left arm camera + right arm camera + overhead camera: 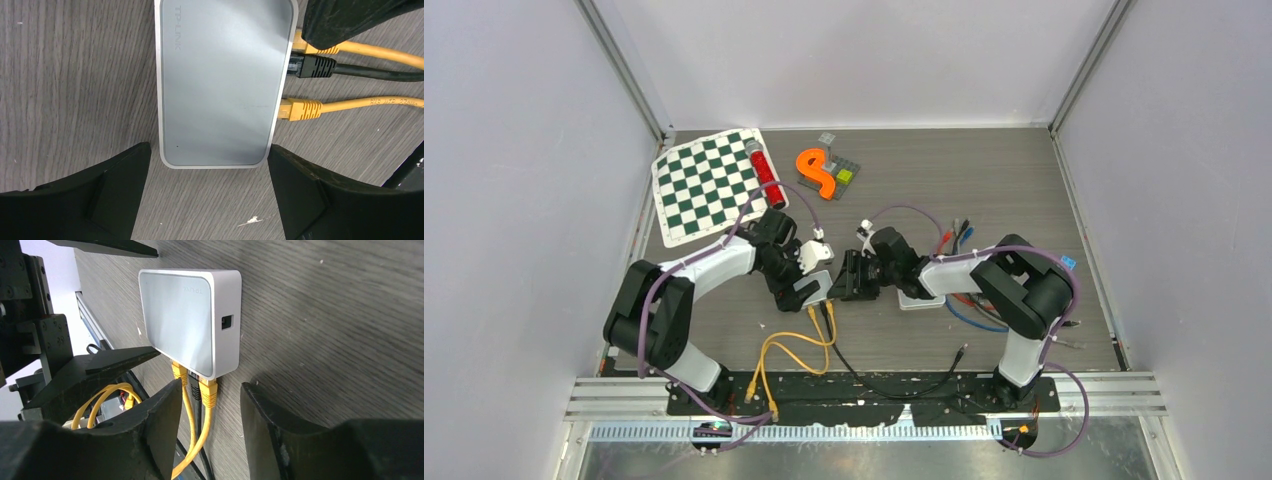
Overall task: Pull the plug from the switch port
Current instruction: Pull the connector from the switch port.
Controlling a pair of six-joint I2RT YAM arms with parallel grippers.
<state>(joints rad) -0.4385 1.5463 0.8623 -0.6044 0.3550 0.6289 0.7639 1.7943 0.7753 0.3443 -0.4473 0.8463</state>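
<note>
The grey-white TP-LINK switch (222, 85) lies flat on the table (1004, 190); it also shows in the top view (818, 288) and the right wrist view (185, 315). Three plugs sit in its port side: a yellow plug (208, 392), a black plug (312, 66) in the middle, and a second yellow plug (178, 371). My left gripper (207, 195) is open, its fingers either side of the switch's near end, not touching it. My right gripper (210, 425) is open, its fingers beside the nearest yellow plug; one finger (350, 20) covers part of a yellow plug.
A green-and-white chessboard mat (707, 183) with a red cylinder (765, 172) lies at the back left. An orange S-shaped piece (816, 171) and a grey brick plate (842, 172) lie behind. Loose coloured cables (954, 240) lie by the right arm. Yellow cable loops (789, 350) run to the front edge.
</note>
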